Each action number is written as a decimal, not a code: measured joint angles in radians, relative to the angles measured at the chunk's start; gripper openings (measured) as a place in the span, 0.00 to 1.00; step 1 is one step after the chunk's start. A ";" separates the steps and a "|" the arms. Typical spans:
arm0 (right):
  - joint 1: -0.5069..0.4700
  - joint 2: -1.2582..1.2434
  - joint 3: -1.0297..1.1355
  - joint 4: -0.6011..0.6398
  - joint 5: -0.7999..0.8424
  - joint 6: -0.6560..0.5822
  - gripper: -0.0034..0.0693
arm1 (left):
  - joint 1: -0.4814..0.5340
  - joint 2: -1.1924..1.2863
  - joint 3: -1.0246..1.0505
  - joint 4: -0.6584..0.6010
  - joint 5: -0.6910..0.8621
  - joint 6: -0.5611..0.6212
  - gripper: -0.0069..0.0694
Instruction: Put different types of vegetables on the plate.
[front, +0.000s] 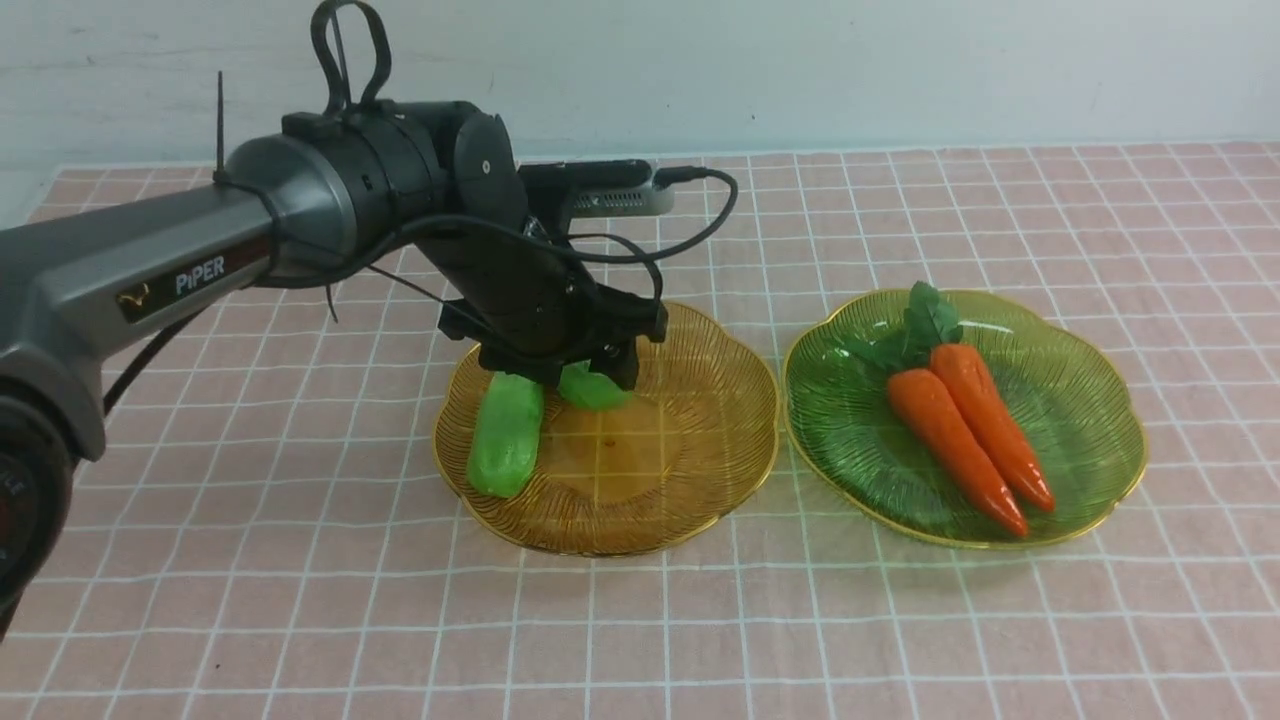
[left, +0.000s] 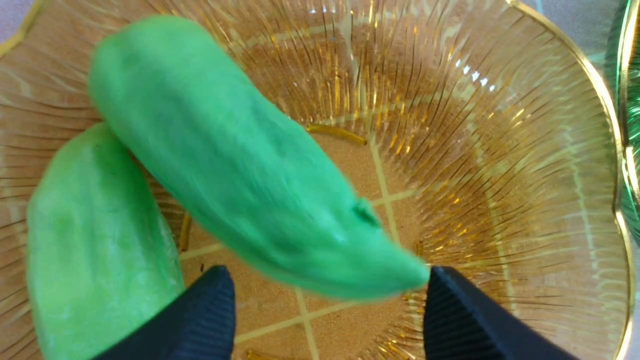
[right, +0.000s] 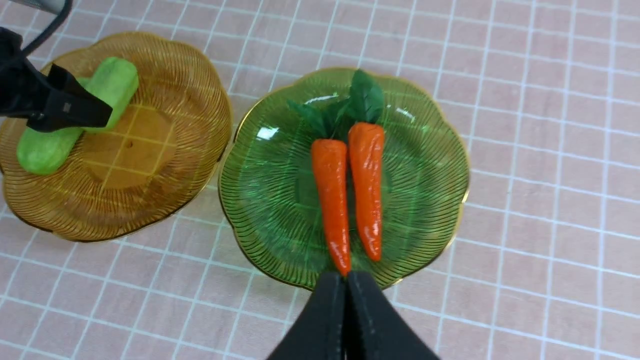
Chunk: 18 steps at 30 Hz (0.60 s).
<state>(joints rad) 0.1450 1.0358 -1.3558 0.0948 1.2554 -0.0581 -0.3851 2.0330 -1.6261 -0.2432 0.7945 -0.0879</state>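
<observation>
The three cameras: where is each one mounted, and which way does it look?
Front view: between the robot's arms, facing forward; shows the left arm stretched over the amber plate.
Left wrist view: on the left wrist, looking down into that plate at two cucumbers; the left gripper, open, shows.
Right wrist view: on the right wrist, looking down on both plates; the shut right gripper shows.
Shared: front and right wrist views both show the carrots on the green plate.

Two orange carrots (right: 330, 200) are laid side by side across the middle of a green plate (right: 440, 200). Green cucumbers (right: 112, 87) are seen near the edge of an amber plate (right: 150, 210), partly covered by the left gripper (right: 65, 107). The right gripper (right: 346, 275) is held closed over the green plate's rim.
</observation>
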 joint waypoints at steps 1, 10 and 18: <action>0.000 -0.050 0.030 -0.011 0.000 0.002 0.03 | 0.000 0.000 0.000 0.000 0.000 0.000 0.70; 0.000 -0.472 0.525 -0.024 -0.433 0.001 0.03 | 0.000 0.001 -0.064 0.000 0.046 0.001 0.60; 0.000 -0.580 0.917 -0.017 -1.079 0.000 0.03 | 0.000 0.001 -0.126 0.001 0.133 0.031 0.17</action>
<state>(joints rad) 0.1450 0.4554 -0.4387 0.0776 0.1766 -0.0581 -0.3851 2.0337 -1.7516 -0.2425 0.9273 -0.0571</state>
